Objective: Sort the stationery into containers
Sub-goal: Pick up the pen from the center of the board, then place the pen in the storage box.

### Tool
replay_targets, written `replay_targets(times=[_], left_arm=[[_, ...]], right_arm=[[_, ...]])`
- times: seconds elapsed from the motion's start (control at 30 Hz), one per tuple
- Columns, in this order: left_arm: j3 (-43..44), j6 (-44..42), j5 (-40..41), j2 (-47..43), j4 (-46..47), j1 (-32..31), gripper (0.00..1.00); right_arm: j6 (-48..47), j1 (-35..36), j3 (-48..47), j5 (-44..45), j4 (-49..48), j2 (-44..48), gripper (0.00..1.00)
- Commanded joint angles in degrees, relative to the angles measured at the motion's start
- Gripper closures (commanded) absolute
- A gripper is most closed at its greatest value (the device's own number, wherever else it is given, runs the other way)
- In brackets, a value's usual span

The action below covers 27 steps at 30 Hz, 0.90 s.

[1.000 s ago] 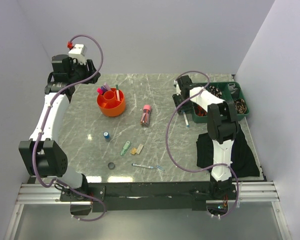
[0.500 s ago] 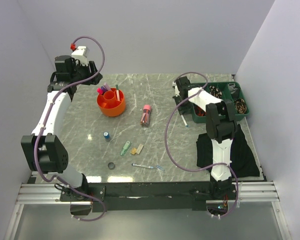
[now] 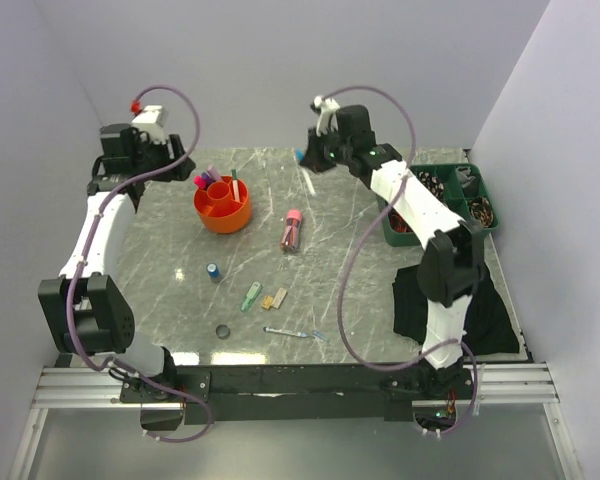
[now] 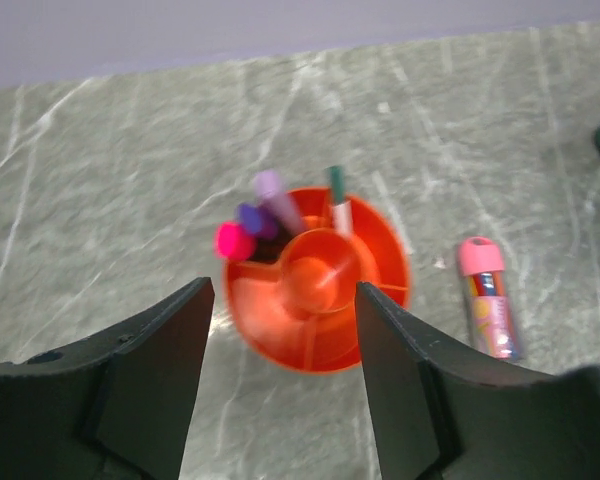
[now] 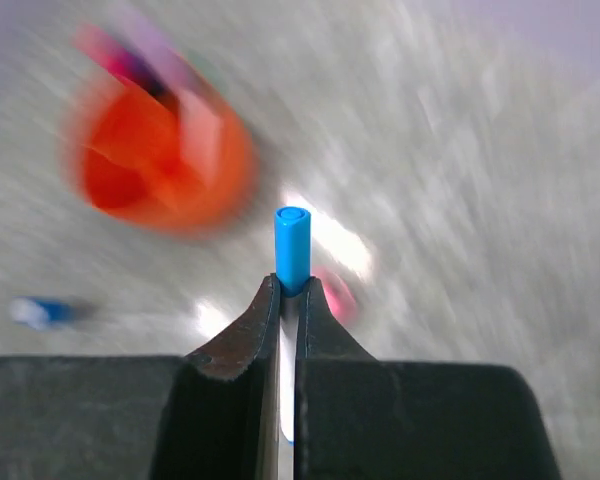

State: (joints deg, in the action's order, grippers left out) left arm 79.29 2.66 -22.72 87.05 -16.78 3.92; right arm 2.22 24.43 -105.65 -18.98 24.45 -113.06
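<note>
- Thin white pen point(image 3: 285, 332): flat, at the near table edge.
- Green clip point(image 3: 251, 296), yellow eraser point(image 3: 274, 298): just beside each other, beyond it.
- Small blue cylinder point(image 3: 213, 271): 6 o'clock of orange pot point(image 3: 222, 222).
- Pink tube point(image 3: 292, 232): 4 o'clock of pot.
- Left gripper point(image 4: 282, 290): fingers apart, empty, 10 o'clock of pot.
- Right gripper point(image 5: 288, 290): fingers clamped on blue-tipped pen point(image 5: 292, 240), aloft, 2 o'clock of pot.

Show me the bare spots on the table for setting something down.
Bare marble lies between the pink tube and the black cloth, and between the left arm and the small blue cylinder. Crowded: near centre, around the green clip, yellow eraser, white pen.
</note>
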Motion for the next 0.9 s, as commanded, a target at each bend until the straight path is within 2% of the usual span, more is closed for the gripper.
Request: replay_targets(times=[0.0, 0.03, 0.07, 0.13, 0.27, 0.43, 0.87], left_arm=[[-1.1, 5.0, -4.3, 0.6, 2.6, 7.7, 0.22], [-1.2, 6.1, -5.0, 1.1, 2.6, 8.6, 0.17], [-1.6, 7.2, -5.1, 1.4, 2.8, 9.4, 0.01], [-3.2, 9.5, -4.1, 1.4, 3.4, 11.0, 0.01], [-5.8, 10.1, 3.2, 0.5, 2.3, 12.2, 0.01], [-9.3, 8.9, 4.1, -2.1, 1.4, 13.0, 0.01], [-12.2, 8.3, -0.1, -4.4, 1.1, 13.7, 0.0]], right_arm=[[4.5, 4.8, 4.9, -6.5, -27.8, 7.0, 1.0], [4.9, 5.8, 7.0, -6.3, -31.3, 6.7, 1.0], [5.6, 6.7, 7.6, -6.1, -37.0, 6.4, 1.0], [5.7, 9.0, 8.4, -6.0, -41.7, 4.3, 1.0], [4.2, 12.3, 7.2, -4.7, -51.3, -0.9, 1.0], [0.2, 14.3, 3.6, -2.2, -57.2, -8.6, 1.0], [-1.2, 14.7, -9.2, 1.8, -53.4, -20.7, 1.0]])
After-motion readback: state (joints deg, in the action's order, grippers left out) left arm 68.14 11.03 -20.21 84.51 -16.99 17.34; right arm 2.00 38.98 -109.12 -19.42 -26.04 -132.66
